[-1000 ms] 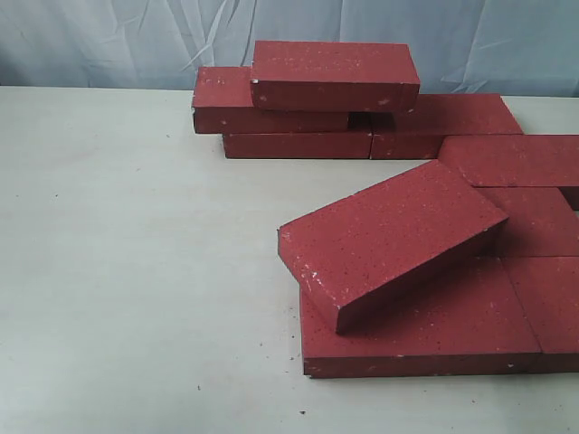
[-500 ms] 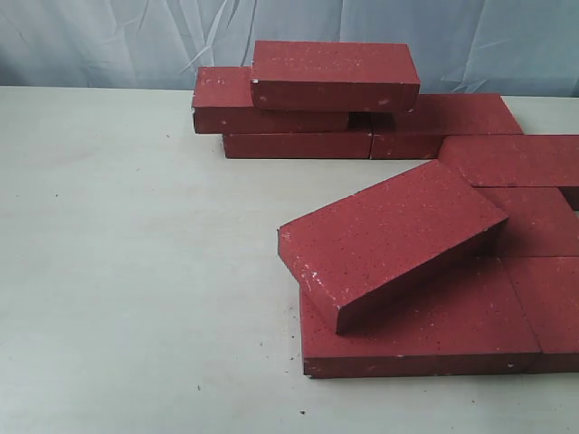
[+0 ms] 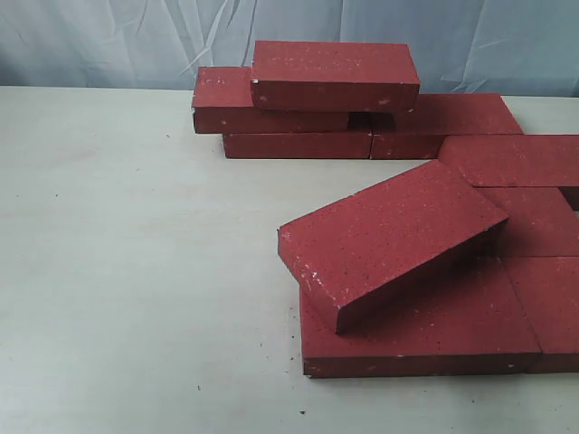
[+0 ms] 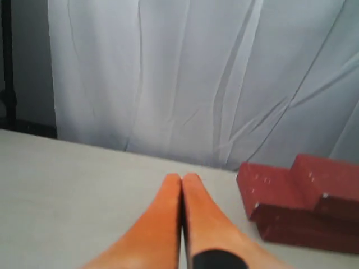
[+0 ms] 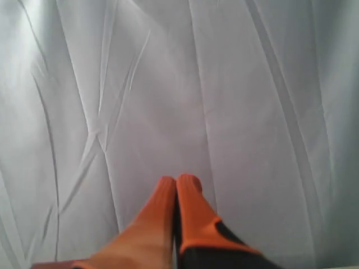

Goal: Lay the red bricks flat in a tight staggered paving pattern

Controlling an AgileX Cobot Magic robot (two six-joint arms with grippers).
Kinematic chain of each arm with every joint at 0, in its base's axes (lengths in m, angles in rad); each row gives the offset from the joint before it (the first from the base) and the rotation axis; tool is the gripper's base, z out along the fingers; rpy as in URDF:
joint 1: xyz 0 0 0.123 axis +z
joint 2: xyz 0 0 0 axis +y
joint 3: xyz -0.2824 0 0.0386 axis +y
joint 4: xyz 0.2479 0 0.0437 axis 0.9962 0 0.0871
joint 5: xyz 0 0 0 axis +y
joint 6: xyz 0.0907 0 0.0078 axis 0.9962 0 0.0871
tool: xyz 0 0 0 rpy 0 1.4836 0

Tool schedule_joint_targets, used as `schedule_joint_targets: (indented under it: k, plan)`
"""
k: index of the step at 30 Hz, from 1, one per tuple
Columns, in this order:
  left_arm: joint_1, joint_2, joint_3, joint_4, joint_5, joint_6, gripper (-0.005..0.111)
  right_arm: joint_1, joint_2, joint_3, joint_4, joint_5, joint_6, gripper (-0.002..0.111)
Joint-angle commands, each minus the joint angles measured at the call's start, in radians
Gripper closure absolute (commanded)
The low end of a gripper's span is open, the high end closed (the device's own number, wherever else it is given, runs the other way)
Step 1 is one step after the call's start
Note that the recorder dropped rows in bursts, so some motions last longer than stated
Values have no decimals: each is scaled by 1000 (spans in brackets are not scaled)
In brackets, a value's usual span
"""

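Several dark red bricks lie on the pale table. One tilted brick leans across a flat brick at the front right. More flat bricks sit behind it at the right edge. At the back, one brick tops a small stack. Neither arm shows in the exterior view. My left gripper is shut and empty above the table, apart from the stacked bricks. My right gripper is shut and empty, facing the curtain.
A wrinkled pale curtain hangs behind the table. The table stretches bare to the left and front of the bricks. A dark upright post stands beside the curtain in the left wrist view.
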Motion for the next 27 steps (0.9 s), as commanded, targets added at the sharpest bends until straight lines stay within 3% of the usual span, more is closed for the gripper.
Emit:
schedule_joint_targets:
  k: [1, 6, 15, 27]
  plan:
    - [-38, 160, -109, -2, 161, 115, 107, -3, 137, -109, -106, 173, -10, 109]
    - [-166, 286, -165, -3, 236, 221, 107, -3, 296, -191, -112, 297, -80, 109]
    - [-335, 442, -251, 55, 456, 241, 107, -3, 625, -352, -105, 545, -237, 109]
    - [-590, 648, -267, 26, 529, 279, 107, -3, 947, -521, -21, 784, -446, 109]
